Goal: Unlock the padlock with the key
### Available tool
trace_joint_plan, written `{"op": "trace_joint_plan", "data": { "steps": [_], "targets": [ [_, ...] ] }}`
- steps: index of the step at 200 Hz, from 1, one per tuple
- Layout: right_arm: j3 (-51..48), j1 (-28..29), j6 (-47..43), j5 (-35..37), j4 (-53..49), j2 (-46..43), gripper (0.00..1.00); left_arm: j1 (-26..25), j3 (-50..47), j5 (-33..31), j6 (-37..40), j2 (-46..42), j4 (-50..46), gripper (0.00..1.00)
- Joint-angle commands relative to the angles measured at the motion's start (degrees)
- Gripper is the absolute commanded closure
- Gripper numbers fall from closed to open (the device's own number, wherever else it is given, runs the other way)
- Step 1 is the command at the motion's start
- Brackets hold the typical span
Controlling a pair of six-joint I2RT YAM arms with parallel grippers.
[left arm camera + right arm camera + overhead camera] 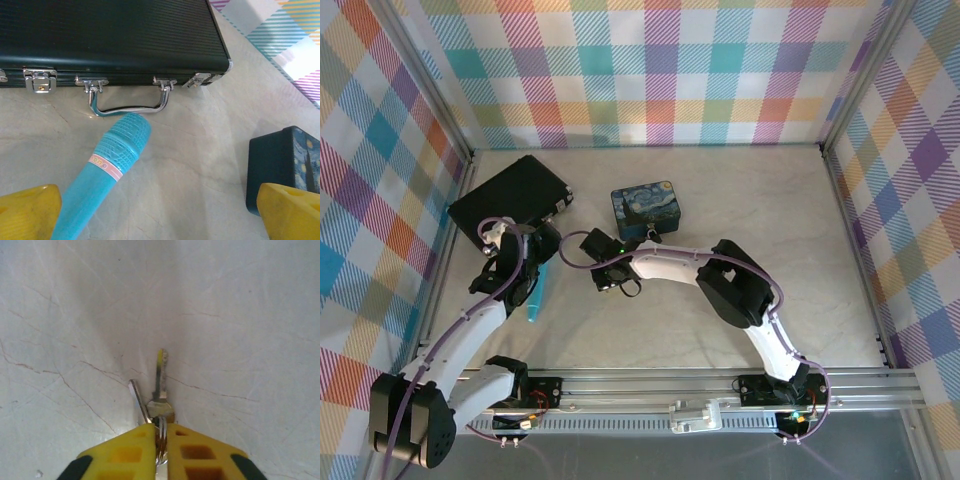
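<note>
Two keys on one ring: key [160,371] points fwd, spare [137,399] skewed beside it. R claw [161,440] is pinched tight on the ring. L claw [160,220] gapes wide, empty, near case. Padlock [651,233] is prob. the tiny bit at tin's near edge. Grip's on ring, so key may swivel: steady lock w/ L, approach slow.

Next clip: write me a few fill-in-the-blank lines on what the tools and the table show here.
1. The right tool is ___ on the key.
2. The left tool, holding nothing, is ___.
3. In the top view, the tin stands to the ___ of the case.
4. The stick by the case is coloured ___.
Missing words: shut; open; right; blue.
</note>
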Motion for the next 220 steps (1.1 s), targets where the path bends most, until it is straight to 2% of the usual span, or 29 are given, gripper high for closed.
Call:
{"op": "trace_joint_plan", "data": {
  "steps": [1, 26, 43, 88, 131, 167, 220],
  "targets": [
    [-5.8, -1.1, -1.2, 0.0, -1.9, -2.0, 0.98, 0.6, -1.5, 5.1, -0.5, -0.6, 1.4, 0.00],
    [-15.0, -4.9, 0.1, -5.0, 1.9, -8.8, 1.00, 0.1, -4.5, 12.9, -3.0, -0.2, 7.9, 0.00],
    [-21.2, -7.5, 0.2, -7.4, 4.6, -13.9, 1.00, -1.5, -6.6, 15.9, -5.6, 0.4, 13.0, 0.00],
    [-34.4, -14.3, -1.7, -14.1, 11.2, -23.6, 1.00, -9.7, -6.3, 17.4, -8.4, 5.8, 19.9, 0.00],
    [-38.4, -19.3, -1.0, -21.1, 14.3, -28.9, 1.00, -17.3, -3.6, 19.3, -12.5, 16.0, 27.6, 0.01],
    [-40.8, -23.4, 6.0, -29.7, 17.8, -33.3, 1.00, -20.8, -1.5, 20.3, -14.6, 21.8, 33.7, 0.03],
    [-42.4, -25.1, 8.0, -29.5, 19.5, -37.6, 1.00, -24.3, 1.4, 22.7, -17.7, 26.9, 38.3, 0.11]
  ]
}}
